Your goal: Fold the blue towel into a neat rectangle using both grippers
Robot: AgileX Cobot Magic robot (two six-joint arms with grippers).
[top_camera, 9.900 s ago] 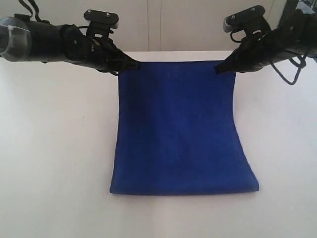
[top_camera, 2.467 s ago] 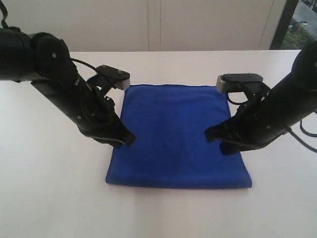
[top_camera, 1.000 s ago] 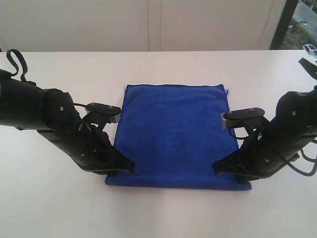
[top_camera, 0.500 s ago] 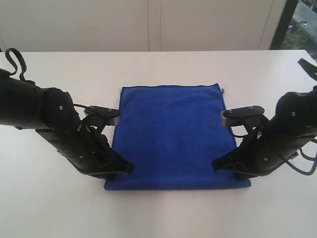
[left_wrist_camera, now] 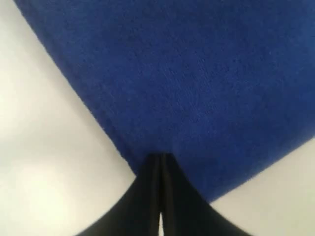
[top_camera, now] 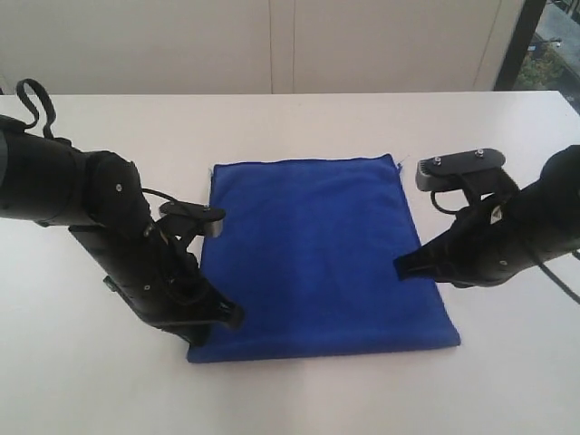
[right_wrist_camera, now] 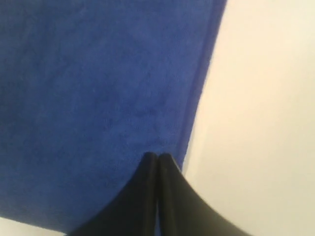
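The blue towel point(top_camera: 317, 254) lies flat on the white table point(top_camera: 91, 390), doubled over into a near-square rectangle. My left gripper point(top_camera: 234, 317) is shut, and its tips rest on the towel's left edge just behind the near left corner. In the left wrist view the closed tips point(left_wrist_camera: 158, 156) meet the towel point(left_wrist_camera: 197, 73) with no cloth seen between them. My right gripper point(top_camera: 401, 267) is shut and hangs over the towel's right edge about halfway along. The right wrist view shows its tips point(right_wrist_camera: 157, 156) pressed together above the towel point(right_wrist_camera: 88, 98), holding nothing.
Bare white tabletop surrounds the towel on all sides, with the table's far edge point(top_camera: 290, 92) in front of a pale panelled wall point(top_camera: 272, 45). A dark window frame point(top_camera: 521, 41) stands at the far right. Both black forearms slant in low from the sides.
My right gripper has lifted off the near right corner and drawn back along the right edge. The left gripper stays at the near left corner. The towel has slid slightly toward the near side.
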